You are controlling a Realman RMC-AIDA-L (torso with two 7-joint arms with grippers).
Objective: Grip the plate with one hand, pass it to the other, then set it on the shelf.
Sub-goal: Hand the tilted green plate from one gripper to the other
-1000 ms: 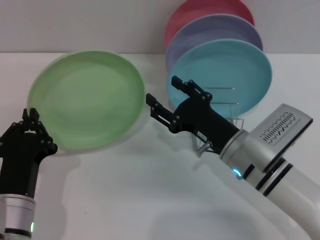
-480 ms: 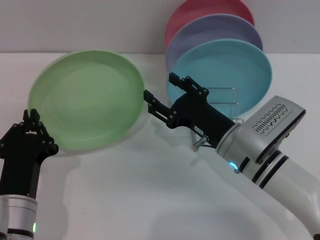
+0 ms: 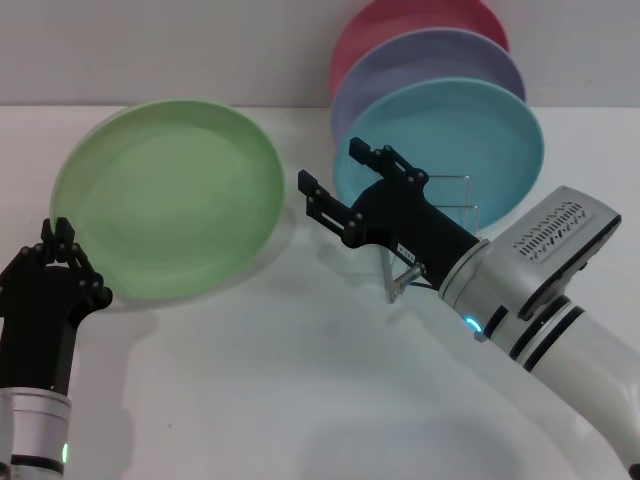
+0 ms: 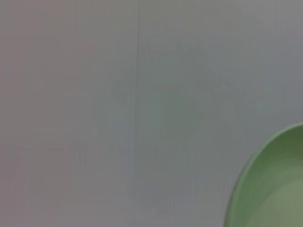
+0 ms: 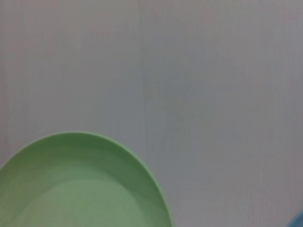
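Note:
The light green plate (image 3: 170,195) is held tilted above the white table, its hollow face toward me. My left gripper (image 3: 60,258) is shut on its lower left rim. My right gripper (image 3: 340,177) is open, its two fingers spread just beyond the plate's right edge without touching it. Behind the right gripper stands the silver wire shelf (image 3: 468,205), partly hidden by the arm. Part of the green plate's rim shows in the left wrist view (image 4: 274,189), and more of the plate (image 5: 80,189) in the right wrist view.
A turquoise plate (image 3: 480,140), a lavender plate (image 3: 440,60) and a pink-red plate (image 3: 400,20) stand upright one behind another at the back right, by the wire shelf. A pale wall closes off the back of the table.
My right gripper first edged toward the plate's right edge, then shifted slightly back to the right and up. The plate moved a little to the left in the left gripper.

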